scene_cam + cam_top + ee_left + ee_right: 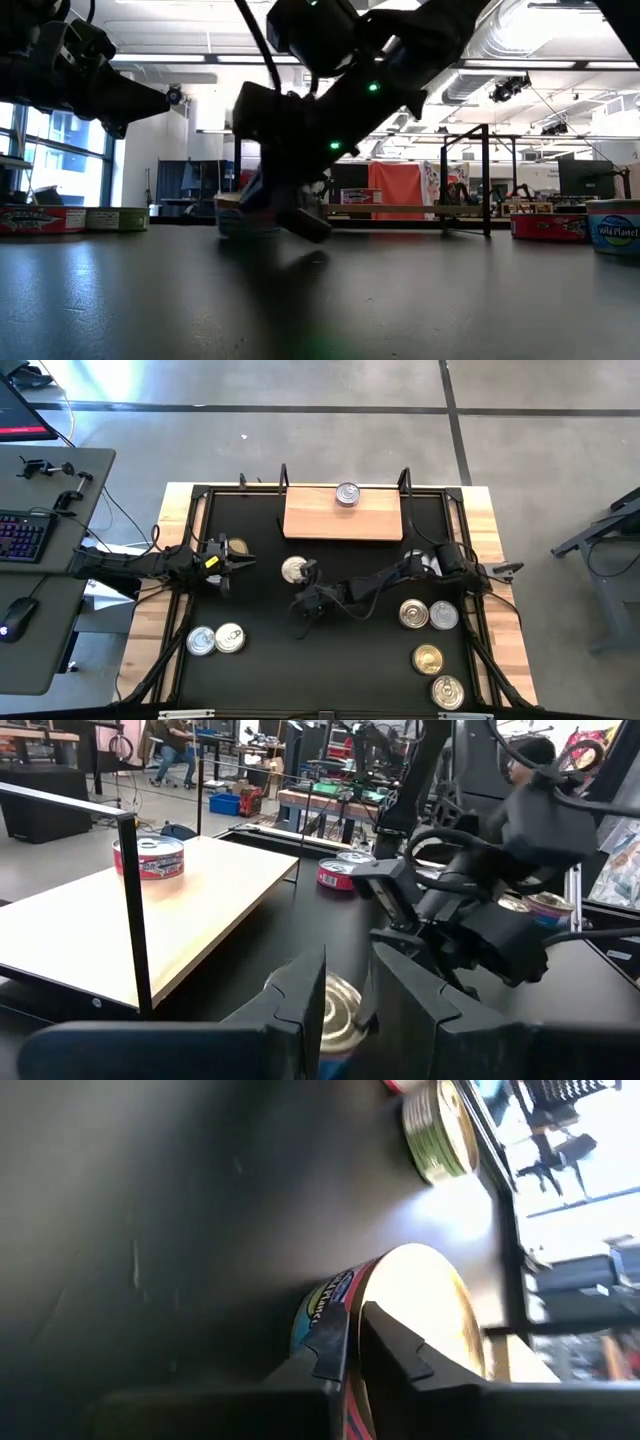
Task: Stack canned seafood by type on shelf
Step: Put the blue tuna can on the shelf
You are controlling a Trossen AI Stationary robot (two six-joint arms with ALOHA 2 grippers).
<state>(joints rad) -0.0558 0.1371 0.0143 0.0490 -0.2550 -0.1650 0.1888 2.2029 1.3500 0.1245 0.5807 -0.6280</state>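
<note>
One red-sided tin (347, 493) sits alone on the shelf (343, 520). Mid-table, the right gripper (303, 572) has its fingers pressed together against a gold-lidded can (293, 569), not clearly round it, so that could skid away. Left gripper (232, 559) hovers empty close by; they might collide

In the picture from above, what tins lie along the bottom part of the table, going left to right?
Silver tin → silver tin → gold tin → tin nearest the corner.
</note>
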